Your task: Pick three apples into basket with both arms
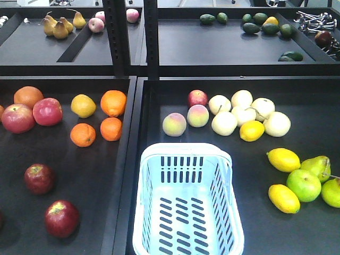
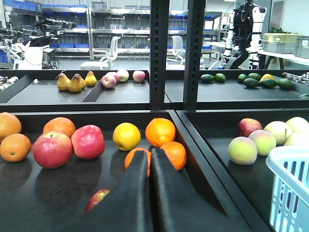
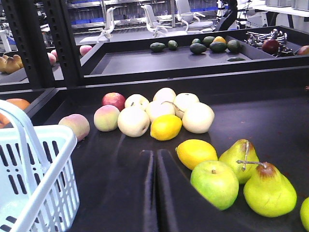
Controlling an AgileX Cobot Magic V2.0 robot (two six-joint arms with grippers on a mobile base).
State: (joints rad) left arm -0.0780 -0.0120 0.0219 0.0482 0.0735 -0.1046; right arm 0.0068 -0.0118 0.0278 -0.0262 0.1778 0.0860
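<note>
Left pincer (image 2: 149, 157): fingers pressed together, holding nothing. Right pincer (image 3: 155, 154): the same.

The basket (image 1: 184, 149) stands empty in the right shelf tray. The far apple (image 1: 39, 178) and the near apple (image 1: 61, 218) lie in the left shelf tray (image 1: 79, 159), left of the basket, so the left arm is judged nearer.

The left wrist view shows a partly hidden apple (image 2: 96, 199) low and left of the pincer, behind a finger. The third apple is unconfirmed: only a dark sliver shows at the front view's left edge.
</note>
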